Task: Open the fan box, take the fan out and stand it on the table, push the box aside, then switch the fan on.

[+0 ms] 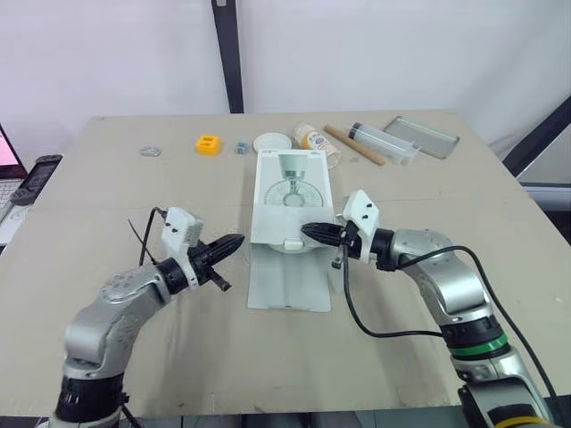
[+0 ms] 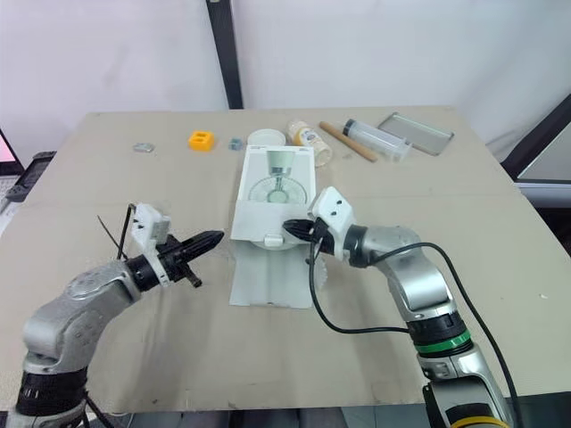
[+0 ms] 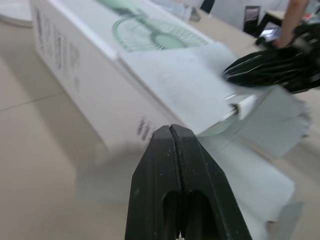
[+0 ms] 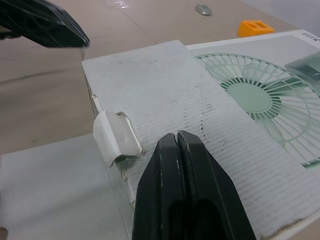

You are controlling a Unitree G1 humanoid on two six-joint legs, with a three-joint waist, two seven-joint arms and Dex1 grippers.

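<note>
The white fan box [image 1: 293, 192], printed with a green fan, lies flat at mid-table. Its long front flap [image 1: 290, 283] lies open on the table towards me. A small white tab [image 4: 117, 137] curls up at the box's near edge. My right gripper [image 1: 306, 232] is shut, its tip just above the near end of the box top, close to that tab. My left gripper [image 1: 239, 241] is shut and empty, a short way left of the box's near corner and apart from it. The fan itself is hidden inside the box.
Behind the box lie an orange block [image 1: 208, 144], a small metal piece [image 1: 149, 151], a white lid [image 1: 272, 142], a jar [image 1: 312, 136], a wooden stick [image 1: 352, 144], a clear tube [image 1: 384, 143] and a metal tray [image 1: 422, 135]. A person's arm [image 3: 295, 15] shows beyond the table.
</note>
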